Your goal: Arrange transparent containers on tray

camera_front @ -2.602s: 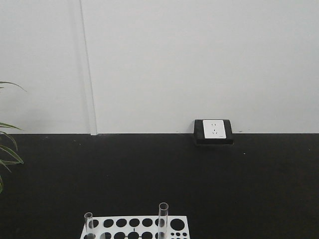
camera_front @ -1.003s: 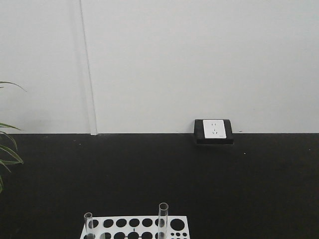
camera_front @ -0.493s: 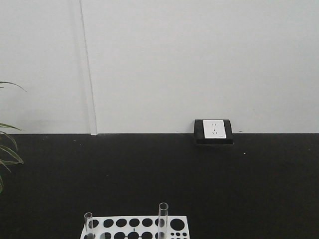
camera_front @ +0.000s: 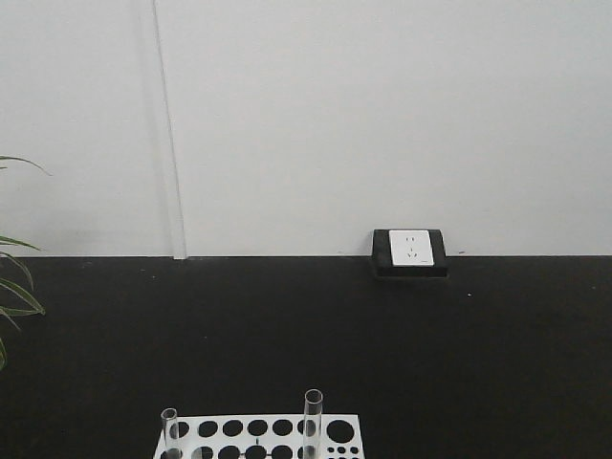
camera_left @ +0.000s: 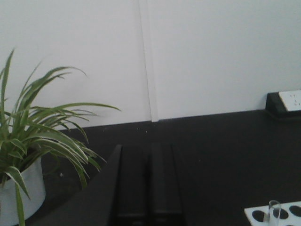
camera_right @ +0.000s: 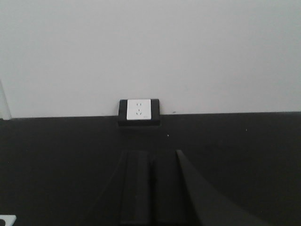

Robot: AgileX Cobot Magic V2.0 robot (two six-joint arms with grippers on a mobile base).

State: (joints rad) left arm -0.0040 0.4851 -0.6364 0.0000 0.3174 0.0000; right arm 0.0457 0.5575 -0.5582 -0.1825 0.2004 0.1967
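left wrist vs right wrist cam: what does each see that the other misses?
Left wrist only: potted plant, one test tube standing in the white rack, left gripper. Right wrist only: right gripper, plus a white sliver in the bottom-left corner, too small to identify. Both: wall socket, black table, white wall.

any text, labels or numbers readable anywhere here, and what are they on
No readable text in any view.
White wall socket in a black frame: only slot holes, no lettering legible.
White plastic rack with round holes: one tiny mark, too small to read.
Clear glass test tubes: no visible markings.
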